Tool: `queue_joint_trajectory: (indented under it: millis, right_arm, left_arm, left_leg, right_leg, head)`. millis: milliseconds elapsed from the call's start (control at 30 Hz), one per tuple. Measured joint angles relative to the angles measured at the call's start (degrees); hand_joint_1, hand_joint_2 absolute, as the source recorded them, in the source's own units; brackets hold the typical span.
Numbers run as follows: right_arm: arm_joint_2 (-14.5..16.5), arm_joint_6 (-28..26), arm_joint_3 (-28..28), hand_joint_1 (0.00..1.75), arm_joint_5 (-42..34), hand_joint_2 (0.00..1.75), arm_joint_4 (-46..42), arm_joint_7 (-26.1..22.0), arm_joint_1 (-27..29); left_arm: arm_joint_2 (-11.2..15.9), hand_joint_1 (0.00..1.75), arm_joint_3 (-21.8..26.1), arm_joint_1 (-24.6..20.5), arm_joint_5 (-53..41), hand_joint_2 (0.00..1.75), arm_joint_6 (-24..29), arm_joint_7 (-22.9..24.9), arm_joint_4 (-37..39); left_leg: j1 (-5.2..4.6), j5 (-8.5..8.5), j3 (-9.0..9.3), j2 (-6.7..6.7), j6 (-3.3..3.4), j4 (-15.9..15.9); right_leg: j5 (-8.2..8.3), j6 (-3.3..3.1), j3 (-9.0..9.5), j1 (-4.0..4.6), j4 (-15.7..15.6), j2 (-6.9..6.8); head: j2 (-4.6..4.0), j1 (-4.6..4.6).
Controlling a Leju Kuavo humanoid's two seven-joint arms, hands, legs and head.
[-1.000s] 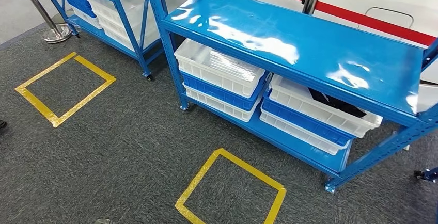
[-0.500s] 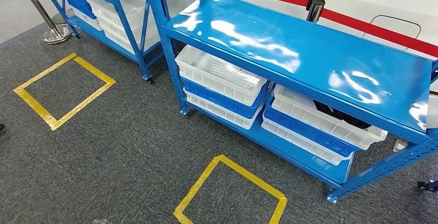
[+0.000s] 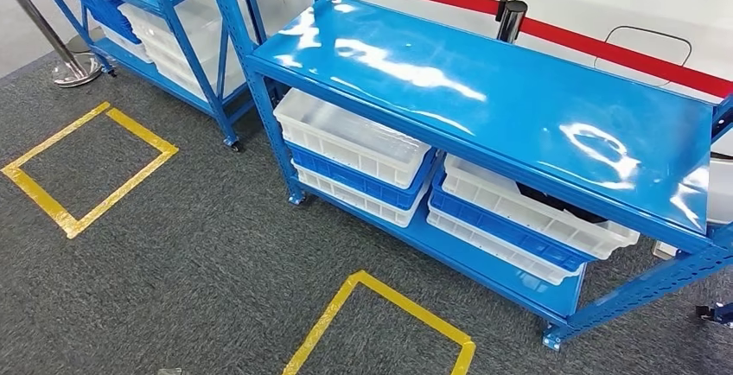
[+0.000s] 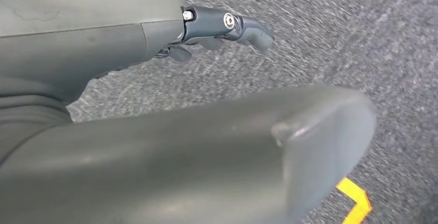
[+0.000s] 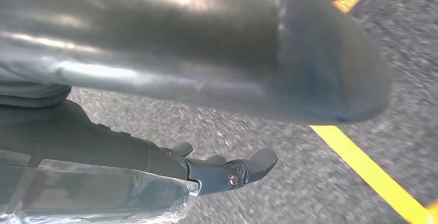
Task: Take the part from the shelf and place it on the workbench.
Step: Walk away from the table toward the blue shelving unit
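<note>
Approach phase: the robot is facing the blue shelf [image 3: 484, 98] from across the grey carpet, and no reach is under way yet. Both arms are hanging. In the left wrist view the left hand [image 4: 217, 33] is showing loosely extended fingers with nothing in them; in the right wrist view the right hand [image 5: 227, 170] is likewise holding nothing, fingers apart over the floor.

The part [image 3: 553, 202] is judged to be the dark object lying in the upper white bin [image 3: 527, 211] on the right side of the lower shelf level, tucked under the glossy top board near its right end. Its shape cannot be made out.

Next move, as a judgement: closing in to the yellow floor square [image 3: 380, 323] just in front of the shelf, then sending a hand in low beneath the top board's front edge.

Clearance is looking tight between that edge and the bin rim. The corner post [image 3: 640, 284] is standing near the bin's right end. Open carpet is lying to the left. The workbench cannot be identified here.
</note>
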Motion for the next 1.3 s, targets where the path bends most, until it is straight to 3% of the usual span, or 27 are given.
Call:
queue_joint_trajectory:
  millis: [100,167,200,267,333,367,400,467,533,600,667,733,800,833,867,900,967,1033,1067,1167,1233,1300]
  right_arm:
    - [0.2,0.0,0.0,0.0,0.0,0.0,0.0,0.0,-0.1]
    - [0.2,0.0,0.0,0.0,0.0,0.0,-0.1,0.0,0.0]
    - [0.1,0.0,0.0,0.0,0.0,0.0,-0.1,-0.1,-0.2]
    - [0.0,0.0,0.0,0.0,0.0,0.0,-0.1,-0.1,-0.5]
    - [-0.2,0.0,0.0,0.0,0.0,0.0,-0.1,-0.1,-0.3]
    - [-0.3,0.0,0.0,0.0,0.0,0.0,-0.1,0.0,-0.2]
    - [-0.3,0.0,0.0,0.0,0.0,0.0,-0.1,0.0,0.0]
    - [-0.5,0.0,0.0,0.0,0.0,0.0,-0.1,0.0,0.1]
    - [-0.5,0.0,0.0,0.0,0.0,0.0,-0.1,0.0,-0.1]
    - [-0.5,0.0,0.0,0.0,0.0,0.0,-0.1,-0.1,-0.2]
    - [-0.4,-0.1,0.0,0.0,0.0,0.0,-0.2,-0.1,-0.1]
    - [-0.4,-0.1,0.0,0.0,0.0,0.0,-0.2,-0.2,-0.3]
    - [-0.4,-0.2,0.0,0.0,0.0,0.0,-0.2,-0.2,-0.3]
    - [-0.3,-0.2,0.0,0.0,0.0,0.0,-0.2,-0.2,-0.3]
    - [-0.3,-0.2,0.0,0.0,0.0,0.0,-0.2,-0.2,-0.2]
    - [-0.3,-0.2,0.0,0.0,0.0,0.0,-0.2,-0.2,-0.1]
    - [-0.2,-0.2,0.0,0.0,-0.1,0.0,-0.2,-0.2,-0.1]
    - [-0.1,-0.2,0.0,0.0,-0.1,0.0,-0.2,-0.2,-0.4]
    - [0.0,-0.2,0.0,0.0,-0.1,0.0,-0.2,-0.2,-0.5]
    - [0.0,-0.3,0.0,0.0,0.0,0.0,-0.2,-0.2,-0.5]
    - [-0.1,-0.5,0.0,0.0,0.1,0.0,-0.2,-0.2,-0.4]
    - [-0.1,-0.6,0.0,0.0,0.1,0.0,-0.2,-0.2,-0.4]
  left_arm:
    - [0.1,0.0,0.0,0.0,0.0,0.0,0.0,0.0,0.0]
    - [0.1,0.0,0.0,0.0,0.1,0.0,0.0,0.0,0.0]
    - [0.0,0.0,0.0,0.0,0.1,0.0,0.0,-0.1,0.0]
    - [-0.1,0.0,0.0,-0.1,0.1,0.0,0.0,-0.1,0.0]
    - [-0.2,0.0,0.0,-0.1,0.1,0.0,0.0,-0.1,0.0]
    - [-0.2,0.0,0.0,0.0,0.2,0.0,0.0,-0.1,0.0]
    - [-0.3,0.0,0.0,0.0,0.2,0.0,0.0,-0.1,0.0]
    - [-0.4,0.0,0.0,0.0,0.3,0.0,0.0,-0.2,0.0]
    - [-0.5,0.0,0.0,-0.1,0.3,0.0,0.1,-0.1,0.0]
    - [-0.5,0.0,0.0,-0.1,0.4,0.0,0.6,0.0,0.0]
    - [-0.5,0.0,0.0,-0.1,0.4,0.0,1.3,0.1,0.0]
    - [-0.6,0.0,0.0,-0.2,0.4,0.0,2.1,0.4,0.0]
    - [-0.6,0.0,0.1,-0.2,0.4,0.0,2.8,0.7,0.0]
    - [-0.6,0.0,0.1,-0.2,0.4,0.0,3.0,0.9,0.0]
    - [-0.6,0.0,0.1,-0.2,0.4,0.0,3.1,1.0,0.0]
    - [-0.7,0.0,0.1,-0.2,0.4,0.0,3.2,1.1,0.0]
    - [-0.7,0.0,0.1,-0.2,0.4,0.0,3.4,1.2,0.0]
    - [-0.7,0.0,0.1,-0.2,0.3,0.0,3.6,1.4,0.0]
    - [-0.7,0.0,0.1,-0.2,0.2,0.0,3.7,1.4,0.0]
    - [-0.7,0.0,0.1,-0.3,0.1,0.0,3.9,1.6,0.0]
    - [-0.9,0.0,0.1,-0.6,0.0,0.0,3.9,1.6,0.0]
    - [-0.9,0.0,0.1,-0.7,0.0,0.0,3.9,1.7,0.0]
  left_leg:
    - [-0.93,0.06,2.09,-0.24,1.65,-3.0]
    - [-0.96,0.52,4.12,-0.39,2.27,-5.0]
    - [-0.9,0.67,4.93,-0.41,2.41,-5.5]
    - [-1.01,0.47,5.41,-0.39,2.48,-5.8]
    - [-1.11,-0.14,5.87,-0.57,2.37,-5.8]
    - [-1.12,-0.51,6.29,-0.73,2.25,-5.8]
    - [-1.14,-0.91,6.83,-0.87,2.07,-5.8]
    - [-1.27,-1.84,7.9,-0.98,1.58,-5.7]
    - [-1.51,-2.79,8.35,-0.96,0.97,-5.3]
    - [-1.6,-3.23,8.47,-0.98,0.41,-4.6]
    - [-1.34,-4.11,8.28,-0.8,-0.27,-3.0]
    - [-0.72,-6.63,6.06,-0.47,-1.24,1.4]
    - [0.07,-9.53,2.04,-0.26,-2.17,7.7]
    - [0.45,-10.0,0.42,-0.18,-2.52,9.6]
    - [0.79,-9.26,-0.26,-0.11,-2.77,9.6]
    - [1.07,-7.36,0.1,-0.09,-2.92,7.6]
    - [1.36,-2.46,2.75,-0.71,-2.95,0.5]
    - [0.97,-1.35,4.13,-1.72,-2.36,-3.5]
    - [0.68,-1.59,4.09,-2.05,-1.88,-3.6]
    - [0.54,-0.21,4.8,-1.42,-0.27,-4.8]
    - [0.52,0.26,5.36,-0.4,0.4,-5.7]
    - [0.01,0.13,5.38,0.64,0.84,-5.8]
  right_leg:
    - [0.52,1.5,1.8,0.27,-0.9,0.05]
    - [0.25,1.86,1.82,0.67,0.4,-0.08]
    - [-0.64,1.47,0.82,0.77,2.3,-0.11]
    - [-3.25,0.63,-3.37,0.81,8.8,-0.13]
    - [-4.97,0.87,-7.56,0.85,13.1,-0.13]
    - [-4.54,1.19,-8.47,0.9,12.7,-0.13]
    - [-2.9,1.69,-8.34,0.94,10.4,-0.14]
    - [1.91,2.29,-6.7,1.07,3.2,-0.28]
    - [4.42,1.62,-5.44,1.3,-0.9,-0.53]
    - [5.17,0.14,-4.85,1.1,-1.5,-0.57]
    - [5.88,-0.76,-4.0,0.59,-1.8,-0.49]
    - [5.73,-1.32,-3.37,0.46,-1.9,-0.48]
    - [5.49,-1.61,-3.26,0.51,-1.9,-0.45]
    - [5.31,-1.6,-3.16,0.52,-1.9,-0.4]
    - [5.12,-1.49,-2.97,0.5,-1.8,-0.26]
    - [4.92,-1.3,-2.68,0.45,-1.8,-0.05]
    - [4.55,-0.84,-2.17,0.31,-1.9,0.54]
    - [4.45,-0.29,-2.02,0.24,-2.1,1.11]
    - [4.43,0.05,-2.11,0.26,-2.2,1.42]
    - [3.83,0.9,-2.56,0.7,-1.6,1.92]
    - [1.5,0.36,-4.81,0.89,3.0,1.13]
    - [-1.91,-0.35,-9.19,0.91,11.1,0.44]
  head:
    - [0.01,-0.32]
    - [-0.01,-0.29]
    - [-0.02,-0.21]
    - [-0.03,-0.12]
    - [-0.01,-0.04]
    - [0.0,-0.01]
    - [0.0,0.02]
    - [0.0,0.02]
    - [0.0,-0.03]
    - [0.01,-0.09]
    - [0.01,-0.16]
    - [0.0,-0.24]
    - [0.0,-0.31]
    - [0.0,-0.32]
    - [0.0,-0.33]
    - [0.0,-0.31]
    - [0.0,-0.3]
    - [0.0,-0.38]
    - [0.0,-0.45]
    - [0.0,-0.56]
    - [0.01,-0.44]
    - [0.01,-0.38]
